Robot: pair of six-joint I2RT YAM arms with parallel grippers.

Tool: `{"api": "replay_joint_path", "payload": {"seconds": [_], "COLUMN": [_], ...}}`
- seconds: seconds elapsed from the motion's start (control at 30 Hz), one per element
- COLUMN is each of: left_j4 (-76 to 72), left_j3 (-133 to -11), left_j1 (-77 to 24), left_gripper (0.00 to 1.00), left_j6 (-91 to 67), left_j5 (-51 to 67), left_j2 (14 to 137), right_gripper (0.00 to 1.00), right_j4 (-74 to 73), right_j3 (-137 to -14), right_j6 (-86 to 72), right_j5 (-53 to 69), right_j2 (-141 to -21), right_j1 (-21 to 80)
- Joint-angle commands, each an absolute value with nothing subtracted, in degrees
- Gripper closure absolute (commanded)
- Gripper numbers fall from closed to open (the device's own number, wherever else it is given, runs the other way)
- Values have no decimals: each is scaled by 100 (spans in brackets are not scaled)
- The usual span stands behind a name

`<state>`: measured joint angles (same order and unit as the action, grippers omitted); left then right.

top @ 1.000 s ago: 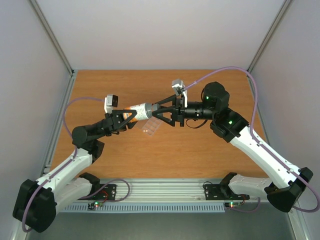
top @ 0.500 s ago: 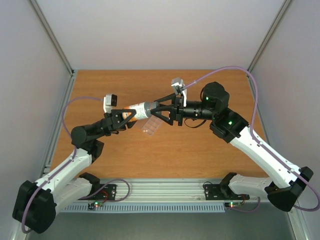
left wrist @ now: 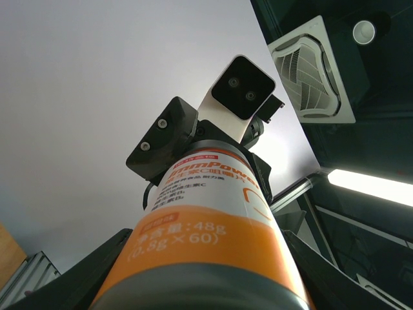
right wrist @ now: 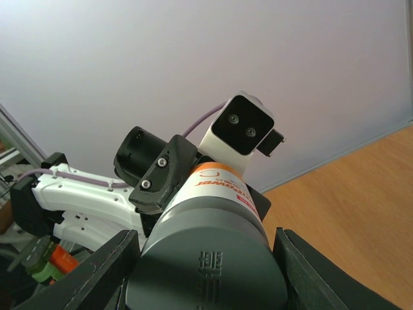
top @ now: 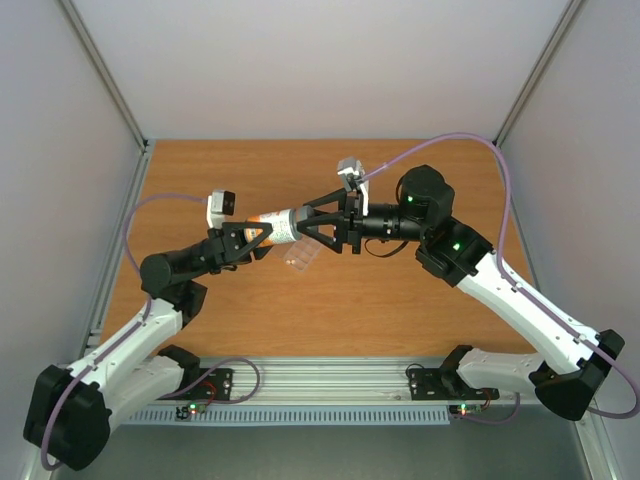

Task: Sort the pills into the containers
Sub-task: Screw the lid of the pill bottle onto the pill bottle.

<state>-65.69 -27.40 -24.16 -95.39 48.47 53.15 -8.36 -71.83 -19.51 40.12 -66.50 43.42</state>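
An orange-and-white pill bottle (top: 272, 226) hangs lying sideways above the table, held between both arms. My left gripper (top: 262, 234) is shut on its body (left wrist: 205, 219), a black finger (left wrist: 71, 287) on each side. My right gripper (top: 306, 222) is shut on the grey cap (right wrist: 206, 271), which fills the space between its fingers (right wrist: 97, 274). Each wrist view shows the other arm's white camera beyond the bottle. The clear pill box (top: 300, 258), holding a couple of small tan pills, lies flat on the table just below the bottle. No other pills are visible.
The wooden table (top: 330, 310) is walled by pale panels at the back and sides. A metal rail (top: 330, 385) with both arm bases runs along the near edge. Purple cables (top: 505, 180) loop off each wrist.
Both grippers with the bottle have barely moved. The pill box has stayed put.
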Motion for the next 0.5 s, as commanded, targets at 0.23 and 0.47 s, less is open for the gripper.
{"api": "replay_joint_path", "payload": {"seconds": [0.23, 0.47], "left_j4": [-6653, -6663], "left_j3": [-2994, -3179], "left_j1": [-2487, -2555], "left_gripper": [99, 99], "left_j6": [-9389, -9345], "left_j5": [4918, 4912], "left_j2": [5184, 5326], "right_gripper": [79, 79], "right_j4": [-642, -586], "right_j3": [-7134, -6987], "right_j6": [-2008, -2071], "right_j5": [4164, 4246], "right_j2": [-6833, -6883], "right_j1": [4482, 4561]}}
